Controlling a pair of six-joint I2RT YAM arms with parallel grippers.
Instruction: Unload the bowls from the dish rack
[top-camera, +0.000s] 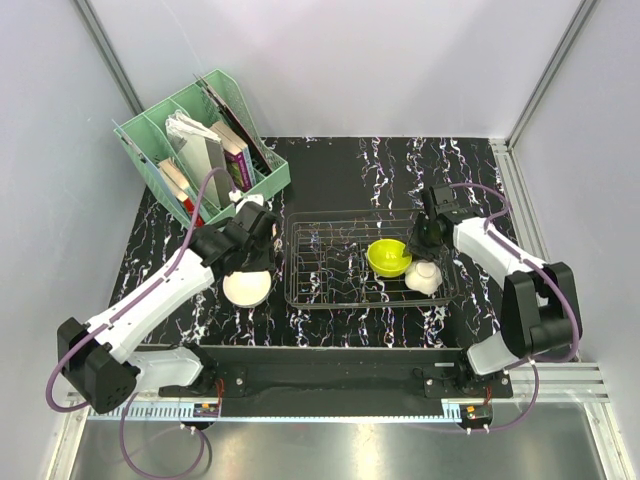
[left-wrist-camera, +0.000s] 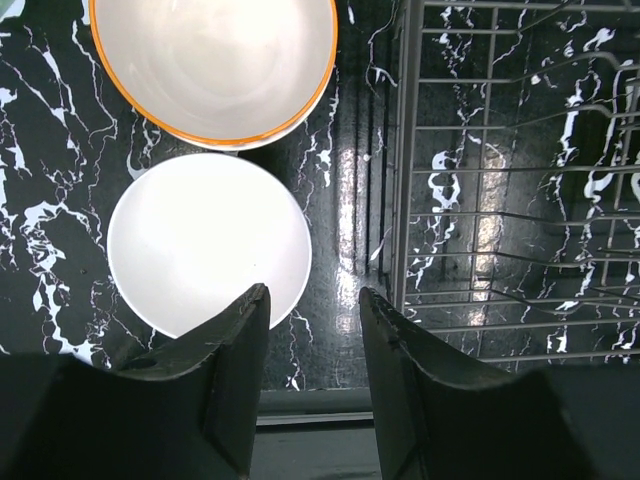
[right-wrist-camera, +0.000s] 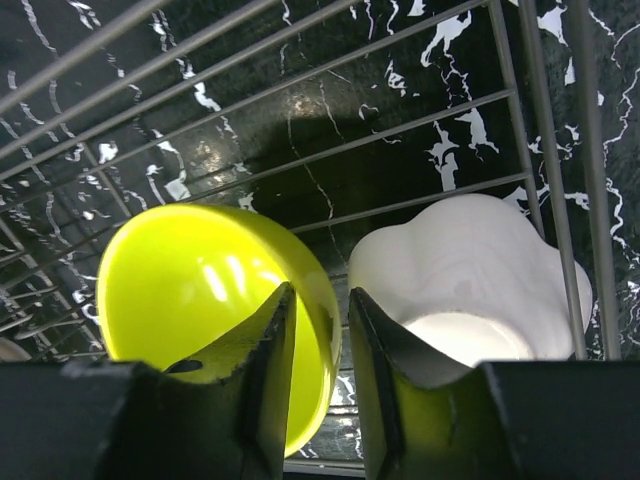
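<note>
The grey wire dish rack (top-camera: 330, 262) holds a yellow-green bowl (top-camera: 387, 255) and a white, wavy-sided bowl (top-camera: 424, 275) at its right end. My right gripper (right-wrist-camera: 320, 300) straddles the yellow-green bowl's (right-wrist-camera: 190, 290) right rim, one finger inside and one outside, closed in on it. The white bowl (right-wrist-camera: 470, 260) lies just right of the outer finger. My left gripper (left-wrist-camera: 313, 295) hangs open over bare table, left of the rack (left-wrist-camera: 500, 200). A plain white bowl (left-wrist-camera: 205, 240) and an orange-rimmed white bowl (left-wrist-camera: 215, 60) sit on the table beside it.
A mint-green file organiser (top-camera: 200, 150) with books stands at the back left. From above, one cream bowl (top-camera: 247, 287) shows beneath the left arm (top-camera: 160, 290). The rack's left half (top-camera: 310, 270) carries only prongs. Grey walls close in on both sides.
</note>
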